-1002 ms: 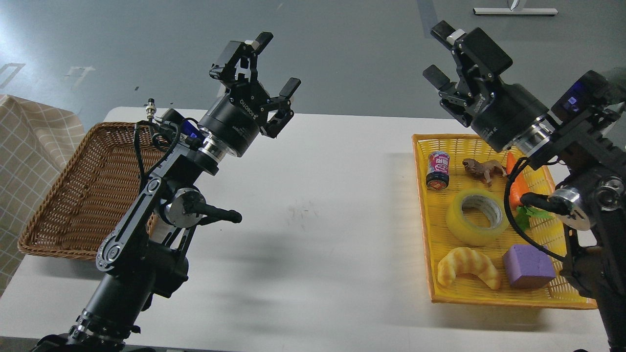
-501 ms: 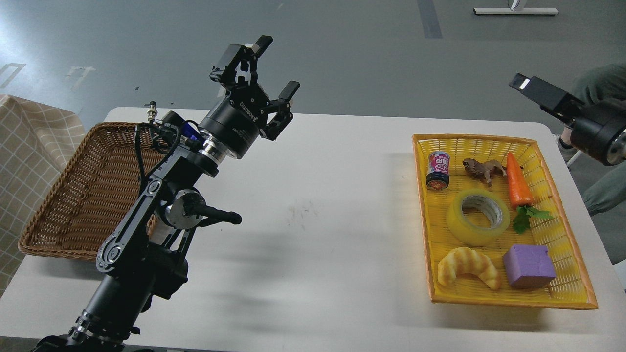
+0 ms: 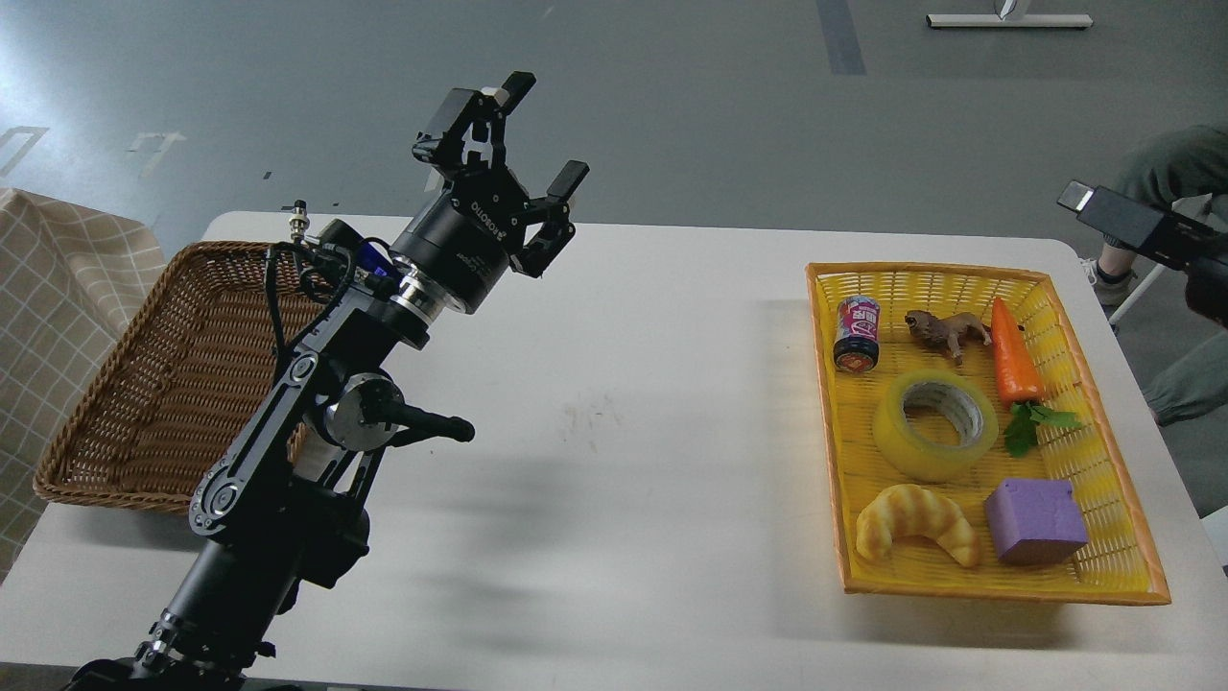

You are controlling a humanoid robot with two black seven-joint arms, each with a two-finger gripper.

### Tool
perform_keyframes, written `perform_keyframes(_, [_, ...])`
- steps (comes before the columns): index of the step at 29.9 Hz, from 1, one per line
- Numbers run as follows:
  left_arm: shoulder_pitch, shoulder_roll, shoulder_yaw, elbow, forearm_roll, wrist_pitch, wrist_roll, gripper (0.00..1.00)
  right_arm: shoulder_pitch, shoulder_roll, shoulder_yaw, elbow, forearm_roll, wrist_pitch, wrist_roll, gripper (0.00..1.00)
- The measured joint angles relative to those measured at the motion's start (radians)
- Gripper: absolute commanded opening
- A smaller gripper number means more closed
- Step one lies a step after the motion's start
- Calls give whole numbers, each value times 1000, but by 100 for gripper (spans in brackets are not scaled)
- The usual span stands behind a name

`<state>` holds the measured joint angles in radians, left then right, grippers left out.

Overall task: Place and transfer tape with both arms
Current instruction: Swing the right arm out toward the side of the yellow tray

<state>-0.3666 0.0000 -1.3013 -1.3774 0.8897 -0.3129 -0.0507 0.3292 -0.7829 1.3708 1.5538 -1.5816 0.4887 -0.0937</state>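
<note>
Tape [image 3: 935, 425], core upward, lies left of centre in yellow basket [image 3: 1103, 576], nearer my barely visible, unreadable right gripper [image 3: 1113, 216]; left gripper [image 3: 523, 154] spread, empty, upper left.

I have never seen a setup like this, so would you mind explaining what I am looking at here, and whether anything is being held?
This is one view from the robot's own head, looking forward and down at a white table. The black jointed limb on the left is its left arm; its left gripper is raised with fingers spread, holding nothing. Only a dark tip of the right gripper shows at the right edge, too little to tell open from shut. On the right sits a yellow basket with the tape, a can, a toy animal, a carrot, a croissant and a purple block. On the left is a brown wicker basket.
</note>
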Motion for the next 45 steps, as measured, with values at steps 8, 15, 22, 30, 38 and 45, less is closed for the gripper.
perform_keyframes(8, [0, 0, -4, 0, -8, -7, -2, 98, -18, -3, 73, 30, 46, 0, 47, 100])
perform_keyframes(15, [1, 0, -20, 0, -47, -3, -2, 98, -84, 3, 119, 91, 64, 0, 47, 99])
perform_keyframes(22, [-1, 0, -31, -1, -49, -2, 0, 98, -163, -22, 101, 91, 39, 0, -12, 100])
perform_keyframes(30, [2, 0, -20, -1, -49, -3, 3, 98, -185, -26, 81, 102, 35, 0, -40, 100])
perform_keyframes(38, [8, 0, -16, -1, -45, 0, 6, 98, -211, -19, 79, 101, -79, 0, -45, 100])
perform_keyframes(45, [16, 0, -18, -6, -44, 1, 3, 98, -227, 30, 66, 94, -228, 0, -73, 100])
